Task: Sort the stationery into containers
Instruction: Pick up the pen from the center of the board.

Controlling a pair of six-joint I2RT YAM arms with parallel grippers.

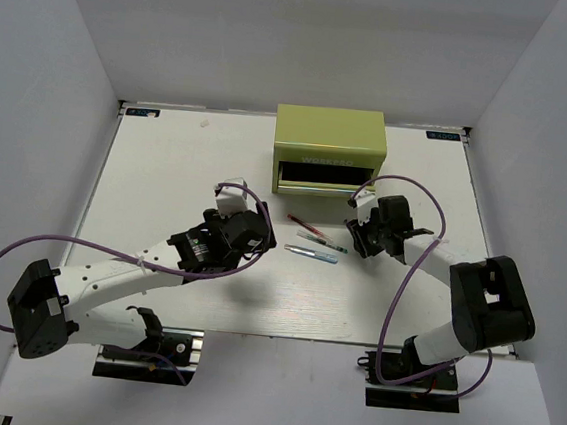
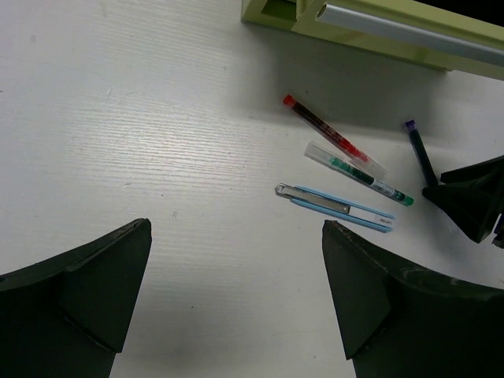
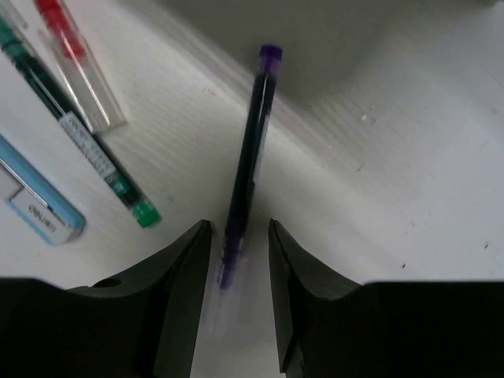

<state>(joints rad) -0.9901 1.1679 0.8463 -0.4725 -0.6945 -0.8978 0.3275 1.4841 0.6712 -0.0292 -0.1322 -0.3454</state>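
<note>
While the right gripper stands over the white table with its jaws parted only narrowly, a dark pen with a purple cap lies in the slot between its fingers. A sliver of table shows on either side of the barrel, so the pen appears straddled rather than clamped. Its near end sits inside the gap and its long axis runs almost straight out from the wrist, with the capped end leaning slightly toward the shadow of the yellow-green chest. That alignment matters for the pickup. The fingers would close across the barrel, not along it, and only on its near end, so the pen could pivot when lifted.

Just to that gripper's left, two more pens and a utility knife lie side by side, all slanting the same way: a red pen nearest the chest, a green pen in the middle and the pale blue knife nearest the arms. The left gripper hangs above the table with its fingers spread wide and nothing between them. The trio lies ahead of it and to its right. Of the two arms, the right is plainly nearer the dark pen, and the left is well placed for the blue knife.

Beyond the pens, the silver handle strip of a drawer crosses the chest's front, and the overhead view shows a dark slot below the lettering.
</note>
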